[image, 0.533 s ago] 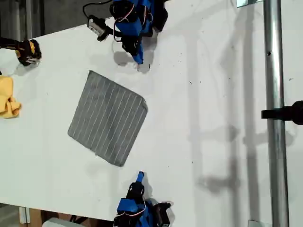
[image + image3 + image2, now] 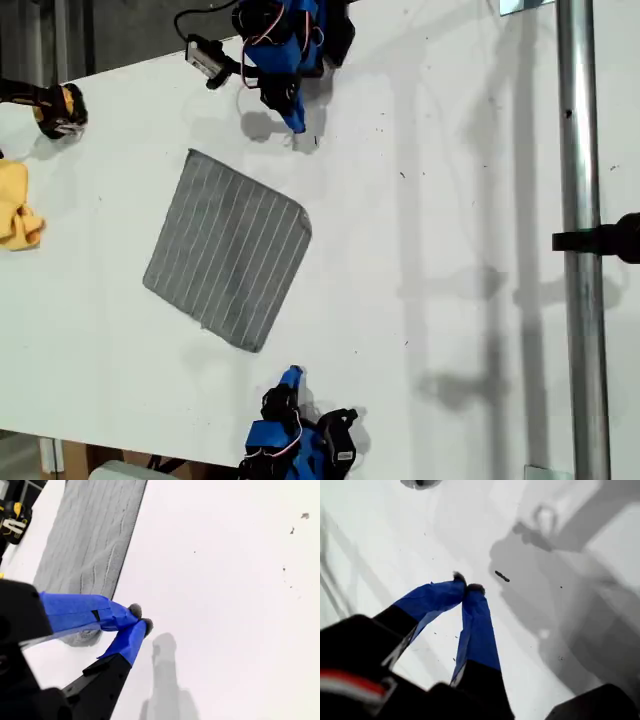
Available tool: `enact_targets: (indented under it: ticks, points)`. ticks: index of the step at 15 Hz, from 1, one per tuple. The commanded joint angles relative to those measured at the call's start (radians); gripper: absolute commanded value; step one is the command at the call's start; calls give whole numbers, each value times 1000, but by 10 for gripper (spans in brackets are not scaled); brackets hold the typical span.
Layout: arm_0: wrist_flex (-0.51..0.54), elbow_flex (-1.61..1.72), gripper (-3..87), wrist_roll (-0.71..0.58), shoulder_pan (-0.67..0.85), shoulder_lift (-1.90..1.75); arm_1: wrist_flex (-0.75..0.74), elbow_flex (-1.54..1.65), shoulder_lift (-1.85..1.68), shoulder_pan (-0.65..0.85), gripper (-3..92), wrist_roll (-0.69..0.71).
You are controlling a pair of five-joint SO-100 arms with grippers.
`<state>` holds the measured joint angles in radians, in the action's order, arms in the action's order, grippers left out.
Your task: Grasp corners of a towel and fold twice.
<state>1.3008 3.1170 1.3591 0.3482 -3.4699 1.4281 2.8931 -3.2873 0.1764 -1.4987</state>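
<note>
At the exterior view's left edge a yellow cloth lies bunched on the white counter. The grey striped towel lies flat and unfolded, left of centre. My second gripper hangs over bare counter just beside its edge, jaws closed on nothing. My first gripper, jaws likewise pinched together, is over bare counter. I see no readable writing.

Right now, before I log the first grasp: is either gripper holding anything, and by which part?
Nothing is held. My first gripper and my second gripper are both shut on nothing, and the towel lies flat, untouched.
</note>
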Motion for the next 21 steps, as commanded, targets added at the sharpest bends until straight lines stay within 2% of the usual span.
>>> enact_targets:
  ticks: [1, 5, 8, 10, 17, 21]
  points:
    - [5, -5, -20, 9, 6, -2, -15, -101, -2, -17, -2, 21]
    - [5, -5, -19, 6, 9, -2, -46, -270, 123, -20, -2, 44]
    - [3, -5, -20, 8, 9, -2, -181, -488, 476, -5, -2, 144]
    - [3, -5, -22, 11, 6, -2, -210, -634, 678, 8, -2, 210]
    - [3, -5, -22, 15, 5, -2, -78, -1267, 1273, 43, -2, 509]
    - [3, -5, -22, 15, 5, -2, -61, -1500, 1500, 14, -2, 661]
